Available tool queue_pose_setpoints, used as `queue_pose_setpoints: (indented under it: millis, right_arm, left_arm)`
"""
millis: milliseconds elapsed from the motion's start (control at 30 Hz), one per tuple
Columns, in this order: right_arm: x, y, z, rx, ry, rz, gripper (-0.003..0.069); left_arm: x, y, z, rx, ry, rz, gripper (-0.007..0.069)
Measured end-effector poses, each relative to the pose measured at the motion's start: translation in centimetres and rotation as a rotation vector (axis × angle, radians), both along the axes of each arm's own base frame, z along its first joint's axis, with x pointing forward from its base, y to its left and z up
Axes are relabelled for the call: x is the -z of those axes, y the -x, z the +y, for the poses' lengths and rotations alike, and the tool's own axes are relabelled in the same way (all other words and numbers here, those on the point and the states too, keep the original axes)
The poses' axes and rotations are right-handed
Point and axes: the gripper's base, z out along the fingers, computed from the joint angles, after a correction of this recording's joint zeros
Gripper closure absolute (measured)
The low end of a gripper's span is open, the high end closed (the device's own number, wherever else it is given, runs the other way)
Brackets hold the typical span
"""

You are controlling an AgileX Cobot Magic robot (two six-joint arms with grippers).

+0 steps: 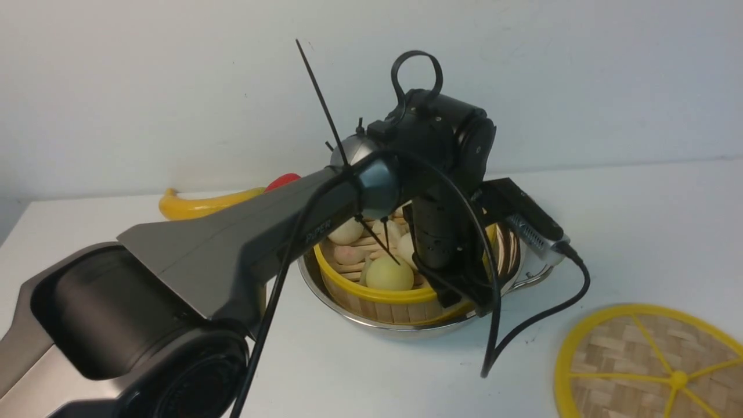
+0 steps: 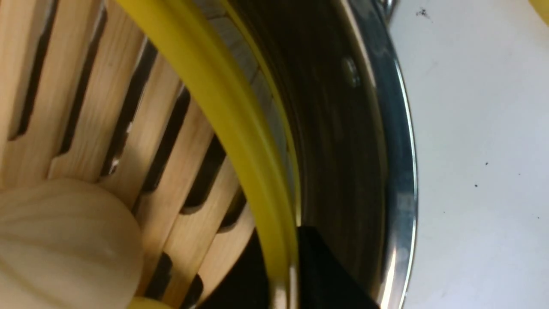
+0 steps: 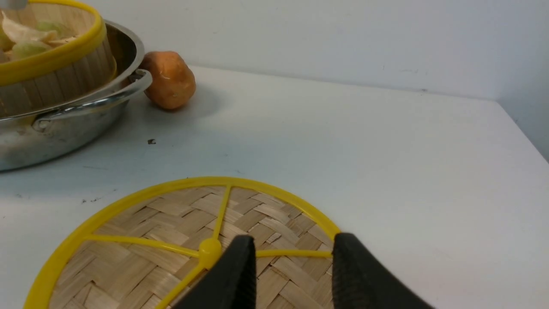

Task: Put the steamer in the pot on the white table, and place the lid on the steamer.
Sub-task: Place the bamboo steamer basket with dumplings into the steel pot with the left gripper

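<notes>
- Left gripper (image 2: pixel 284 274) clamped tight on the yellow top rim of the round, shallow bamboo steamer (image 1: pixel 371 301) with a slatted wooden floor.
- One black finger (image 2: pixel 240 283) inside the basket, the other outside, wedged between basket wall and pot wall.
- Steamer inside the wide, shiny stainless-steel pot (image 1: pixel 400 332) with looped wire side handles, yellow rim standing above the steel rim; unclear whether fully seated on the bottom.
- Several pale, round bun-like pieces (image 1: pixel 389 273) on the slatted floor.
- Pot near the middle of the plain white table (image 1: pixel 638 220), left arm reaching over it from the near left.
- Right gripper (image 3: pixel 291 262) open, black fingers (image 3: pixel 236 274) well apart, holding nothing, low over the flat, round woven-bamboo lid (image 3: pixel 171 223) with yellow rim, yellow spokes and a small centre knob.
- Lid flat on the table, to the right of the pot and nearer the robot, well apart from it; steamer uncovered.
- Orange-brown oval vegetable (image 3: pixel 169 79) just beside one pot handle.
- Curved yellow banana (image 1: pixel 197 204) and a red item (image 1: pixel 282 180) on the far left, partly hidden behind the left arm.
</notes>
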Motion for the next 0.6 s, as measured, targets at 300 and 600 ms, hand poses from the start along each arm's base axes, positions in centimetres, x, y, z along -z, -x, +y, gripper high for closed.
queue_pose_setpoints:
  millis: [300,600]
  right_arm:
    - [0.0,0.0,0.0,0.0,0.0,0.0,0.0418]
    - [0.0,0.0,0.0,0.0,0.0,0.0,0.0418]
  left_arm:
    - [-0.12,-0.1,-0.01,-0.009,0.001,-0.009,0.0491]
    - [-0.48,-0.3,0.09,-0.015,-0.002,-0.039,0.0228]
